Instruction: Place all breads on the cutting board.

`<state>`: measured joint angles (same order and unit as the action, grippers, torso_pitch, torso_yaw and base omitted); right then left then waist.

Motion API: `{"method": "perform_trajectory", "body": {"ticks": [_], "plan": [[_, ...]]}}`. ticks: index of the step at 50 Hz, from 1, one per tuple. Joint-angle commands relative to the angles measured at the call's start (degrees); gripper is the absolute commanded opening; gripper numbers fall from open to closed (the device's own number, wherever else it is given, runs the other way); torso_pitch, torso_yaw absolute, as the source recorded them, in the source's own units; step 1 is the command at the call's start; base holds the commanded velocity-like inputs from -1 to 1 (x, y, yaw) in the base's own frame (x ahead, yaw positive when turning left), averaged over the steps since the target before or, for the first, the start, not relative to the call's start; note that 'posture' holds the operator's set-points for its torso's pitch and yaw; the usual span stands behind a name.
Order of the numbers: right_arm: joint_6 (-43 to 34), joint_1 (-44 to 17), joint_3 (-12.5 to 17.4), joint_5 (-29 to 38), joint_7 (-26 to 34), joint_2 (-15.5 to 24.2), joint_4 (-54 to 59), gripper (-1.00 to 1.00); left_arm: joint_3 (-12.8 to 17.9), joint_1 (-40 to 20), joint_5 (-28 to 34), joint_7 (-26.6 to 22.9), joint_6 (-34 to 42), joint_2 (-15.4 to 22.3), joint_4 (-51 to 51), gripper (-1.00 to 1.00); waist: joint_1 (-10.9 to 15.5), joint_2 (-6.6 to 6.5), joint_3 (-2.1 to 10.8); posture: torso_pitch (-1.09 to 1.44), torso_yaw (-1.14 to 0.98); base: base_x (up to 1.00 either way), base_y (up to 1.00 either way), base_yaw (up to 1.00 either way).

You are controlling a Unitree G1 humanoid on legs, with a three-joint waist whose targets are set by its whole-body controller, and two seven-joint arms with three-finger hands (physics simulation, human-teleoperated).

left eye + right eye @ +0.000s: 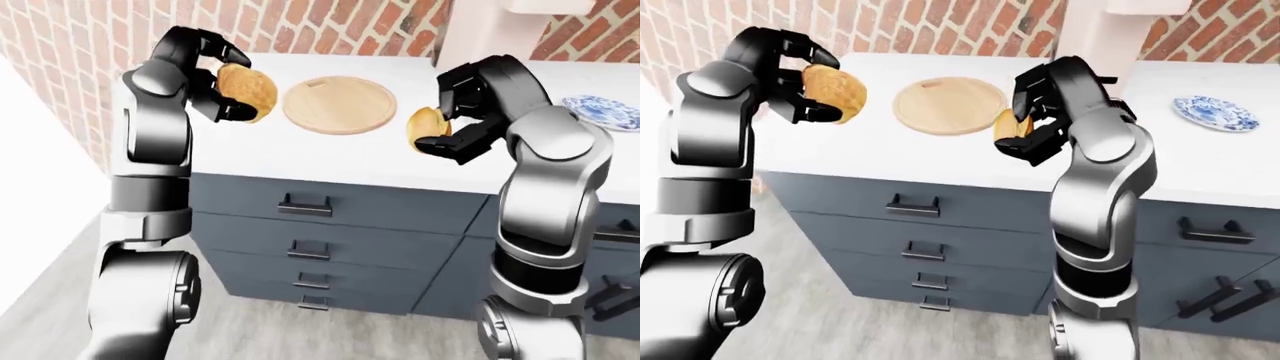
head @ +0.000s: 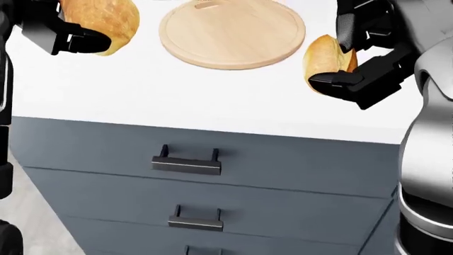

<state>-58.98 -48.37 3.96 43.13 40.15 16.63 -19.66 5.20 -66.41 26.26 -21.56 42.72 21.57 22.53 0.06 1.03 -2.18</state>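
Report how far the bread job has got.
Done: nothing is on the round cutting board yet; its surface is bare. In hand: the left hand grips one bread roll, the right hand grips another bread roll, both held above the white counter on either side of the board. Left: set both rolls on the board.

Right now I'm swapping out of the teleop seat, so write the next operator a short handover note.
Left hand: shut on a golden round bread roll, held left of the board.
Right hand: shut on a smaller tan bread roll, held right of the board.
The round light-wood cutting board lies bare on the white countertop.
Done: both breads picked up.
Left: set each one on the board and release.
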Motion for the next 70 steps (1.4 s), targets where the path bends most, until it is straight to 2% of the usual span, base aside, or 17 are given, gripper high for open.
{"method": "perform_trajectory", "body": {"ticks": [1, 3, 9, 13, 15, 16, 20, 41, 46, 47, 49, 57, 59, 61, 62, 64, 70], "plan": [[0.81, -1.35, 0.26, 0.13, -0.49, 0.47, -0.85, -1.00, 0.57, -2.38, 0.34, 0.50, -1.22, 0.86, -1.78, -1.00, 0.01, 0.07, 1.47, 0.00, 0.00, 0.00, 0.63, 0.00], [0.50, -1.54, 0.18, 0.20, -0.37, 0.57, -0.98, -1.00, 0.49, -2.75, 0.50, 0.25, -0.83, 0.94, -2.03, -1.00, -0.04, 1.82, 1.98, 0.00, 0.00, 0.00, 0.63, 0.00], [0.13, -1.68, 0.17, 0.48, 0.07, 0.85, -1.39, -1.00, 0.50, -2.73, 0.68, 0.10, -0.69, 0.87, -2.38, -1.00, 0.18, 2.20, 3.13, 0.00, 0.00, 0.00, 0.63, 0.00], [0.23, -1.57, 0.32, 0.34, -0.01, 0.87, -1.33, -1.00, 0.36, -2.88, 0.92, -0.06, -0.43, 0.80, -2.55, -1.00, 0.21, -1.26, 1.72, 0.00, 0.00, 0.00, 0.62, 0.00], [0.26, -1.65, 0.39, 0.25, -0.04, 0.91, -1.31, -1.00, 0.38, -2.94, 0.88, 0.13, -0.83, 0.65, -2.10, -1.00, 0.26, -6.57, 2.85, 0.00, 0.00, 0.00, 0.63, 0.00], [0.29, -1.70, 0.47, 0.17, -0.18, 0.86, -1.30, -1.00, 0.34, -2.87, 0.92, 0.17, -0.82, 0.56, -2.17, -1.00, 0.38, -5.15, 2.96, 0.00, 0.00, 0.00, 0.63, 0.00], [1.99, -1.30, 0.98, 0.09, -1.93, 1.49, -0.66, -1.00, 0.22, -2.83, 1.36, -0.12, -0.26, 0.47, -2.95, -1.00, 0.56, -3.84, 1.58, 0.00, 0.00, 0.00, 0.37, 0.00], [0.87, 0.38, 1.63, -5.17, -4.80, 1.42, -2.15, -1.00, 0.10, -2.07, 0.95, 0.23, -1.18, -0.28, -2.69, -1.00, -0.41, -1.80, 1.60, 0.00, 0.00, 0.00, 0.00, -0.75], [1.62, 0.45, 0.82, -5.16, -4.89, 1.58, -1.98, -1.00, 0.21, -1.93, 1.05, 0.05, -1.19, -0.10, -2.82, -1.00, -0.15, 2.06, 0.63, 0.00, 0.00, 0.00, 0.00, 0.00], [1.42, 0.34, 0.67, -5.04, -4.63, 1.53, -2.23, -1.00, 0.20, -1.97, 1.08, 0.00, -1.21, -0.04, -2.77, -1.00, -0.26, 1.77, 1.90, 0.00, 0.00, 0.28, 0.00, 0.00], [1.57, 0.29, 0.76, -5.01, -4.62, 1.43, -2.15, -1.00, 0.21, -2.07, 1.13, -0.05, -1.06, -0.05, -2.87, -1.00, 0.20, 0.61, -0.15, 0.00, 0.00, 0.37, 0.00, 0.00], [2.18, 0.52, 0.77, -4.90, -4.50, 0.92, -2.12, -1.00, 0.07, -1.84, 1.18, -0.47, -0.73, -0.40, -3.99, -1.00, -0.13, -1.68, -0.31, 0.00, 0.00, 0.45, 0.00, 0.00], [2.64, 0.95, 0.81, -5.12, -4.90, 0.47, -2.03, -1.00, 0.13, -1.57, 1.05, -0.43, -1.06, -0.52, -4.12, -1.00, -0.53, -3.61, -0.22, 0.00, 0.00, 0.48, 0.00, 0.00], [2.61, 0.73, 0.69, -5.19, -5.05, 0.34, -1.81, -1.00, 0.14, -1.51, 1.00, -0.56, -1.04, -0.53, -4.30, -1.00, -0.54, -7.50, 1.04, 0.00, 0.00, 0.48, 0.00, 0.00], [2.37, 0.62, 0.60, -5.13, -4.93, 0.37, -1.95, -1.00, 0.15, -1.55, 0.98, -0.56, -1.08, -0.52, -4.24, -1.00, -0.29, -5.12, -0.22, 0.00, 0.00, 0.48, 0.00, 0.00], [2.52, 0.42, 0.70, -5.23, -5.03, 0.42, -1.63, -1.00, 0.19, -1.60, 0.82, -0.54, -1.33, -0.57, -4.03, -1.00, -0.38, -5.32, 0.31, 0.00, 0.00, 0.48, 0.00, 0.00], [3.16, 0.86, 0.92, -5.74, -5.33, 0.31, -1.79, -1.00, 0.17, -1.61, 0.73, -0.37, -1.42, -0.58, -3.95, -1.00, 0.54, -1.81, 1.44, 0.00, 0.00, 0.36, 0.00, 0.00]]}}
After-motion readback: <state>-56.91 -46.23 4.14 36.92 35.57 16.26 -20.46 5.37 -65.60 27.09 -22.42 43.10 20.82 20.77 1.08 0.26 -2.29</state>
